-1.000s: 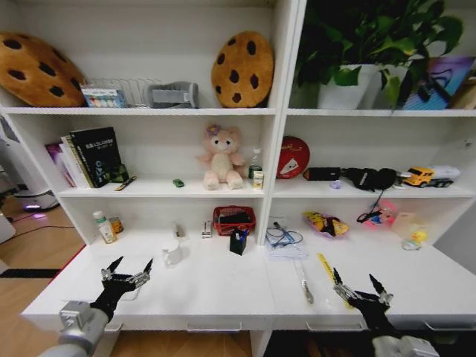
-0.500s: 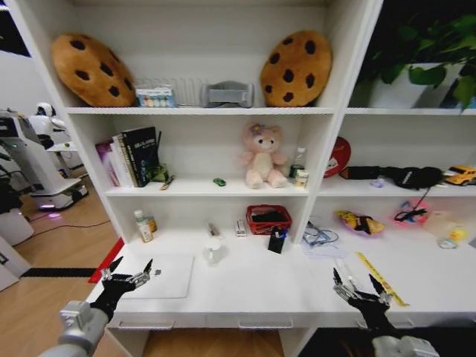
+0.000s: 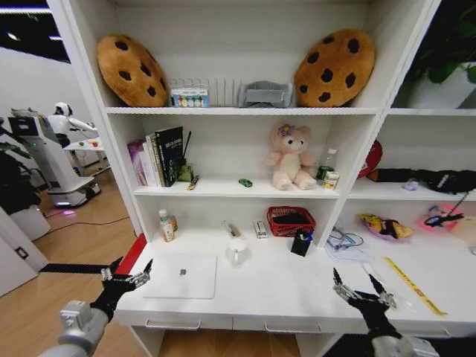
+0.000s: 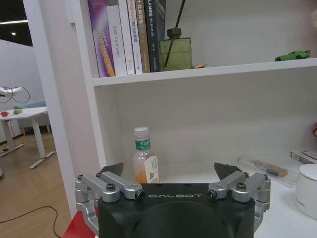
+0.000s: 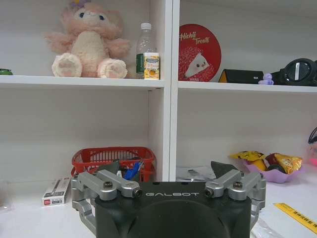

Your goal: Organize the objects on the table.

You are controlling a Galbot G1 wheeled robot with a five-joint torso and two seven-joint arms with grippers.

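Silver laptop [image 3: 181, 275] flat, closed, long axis sideways

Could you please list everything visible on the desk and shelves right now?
Laptop: one, silver, shut, desk left.
Mug: one, white, mid-desk.
Mesh basket: one, red, desk back.
Ruler: one, yellow, desk right.
Drink bottle: one, orange contents, desk back-left.
Toy car: one, green, middle shelf.
Plush bear: one, pink, middle shelf.
Books: several, upright, middle shelf.
Cookie cushions: two, brown, top shelf.
Left gripper: open, over the desk's left edge.
Right gripper: open, over the desk's front right.
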